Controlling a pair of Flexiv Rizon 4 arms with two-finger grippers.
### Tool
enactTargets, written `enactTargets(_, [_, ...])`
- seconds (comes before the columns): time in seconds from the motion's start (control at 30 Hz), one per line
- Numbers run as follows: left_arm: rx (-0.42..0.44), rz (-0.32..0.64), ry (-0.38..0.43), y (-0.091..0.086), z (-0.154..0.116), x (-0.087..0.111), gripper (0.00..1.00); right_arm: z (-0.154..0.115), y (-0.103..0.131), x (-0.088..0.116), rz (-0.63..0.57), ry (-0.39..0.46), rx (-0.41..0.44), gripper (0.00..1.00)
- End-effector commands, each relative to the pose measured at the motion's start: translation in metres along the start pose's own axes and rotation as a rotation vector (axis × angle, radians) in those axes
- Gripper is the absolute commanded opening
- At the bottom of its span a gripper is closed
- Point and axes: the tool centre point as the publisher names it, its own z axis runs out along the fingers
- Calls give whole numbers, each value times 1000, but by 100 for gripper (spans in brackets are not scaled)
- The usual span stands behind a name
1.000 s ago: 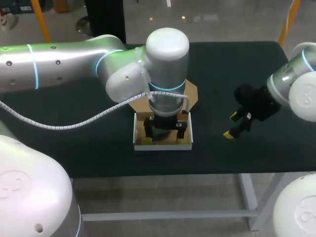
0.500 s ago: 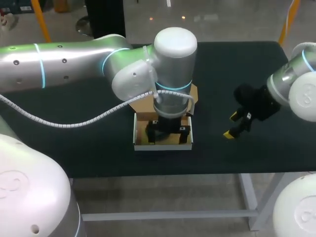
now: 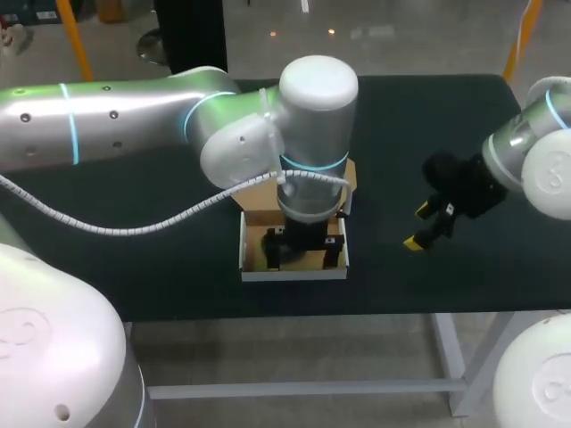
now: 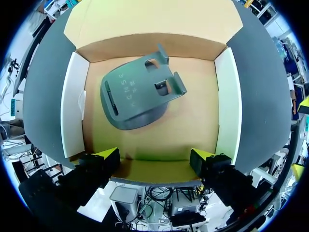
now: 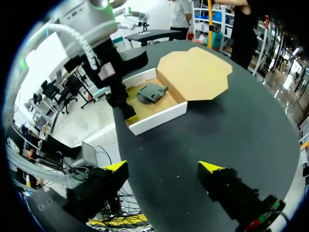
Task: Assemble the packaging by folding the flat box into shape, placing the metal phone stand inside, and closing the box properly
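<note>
— On the dark bench [image 3: 161,267], where is the stand?
— Dark grey metal phone stand [image 4: 135,96] lies inside the open white-walled cardboard box [image 4: 224,96], whose lid flap is laid back.
— Left fingers [image 4: 108,155]?
— Spread, pinching nothing. Tips are at the box's near wall, apart from the stand.
— Right fingers [image 5: 208,167]?
— Spread, pinching nothing, above the bench and well apart from the box.

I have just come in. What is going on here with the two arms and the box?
The left gripper hangs over the near end of the folded box, fingers open and empty. The metal phone stand already lies inside. The lid is open, flat on the table behind, so closing is not yet done. The right gripper hangs open off to the side, holding nothing.
</note>
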Motion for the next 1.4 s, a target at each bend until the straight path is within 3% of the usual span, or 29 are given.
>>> enactTargets(0.03, [14, -5, -1, 10, -4, -3, 100, -2, -1, 0, -2, 4, -4, 100])
enactTargets(0.33, [48, 1, -1, 20, -9, -3, 100, -2, -1, 0, -2, 4, -4, 100])
enactTargets(0.5, [131, 18, 30, 13, -21, -2, 100, -2, -1, 0, -2, 4, -4, 100])
enactTargets(0.67, [228, 73, 117, 1, -40, -9, 100, -2, -1, 0, -2, 4, -4, 100])
enactTargets(1.0, [346, 267, 265, -16, -69, -43, 100, -2, -1, 0, -2, 4, -4, 100])
enactTargets(1.4, [406, 413, 338, -38, -80, -85, 100, -2, -1, 0, -2, 4, -4, 100])
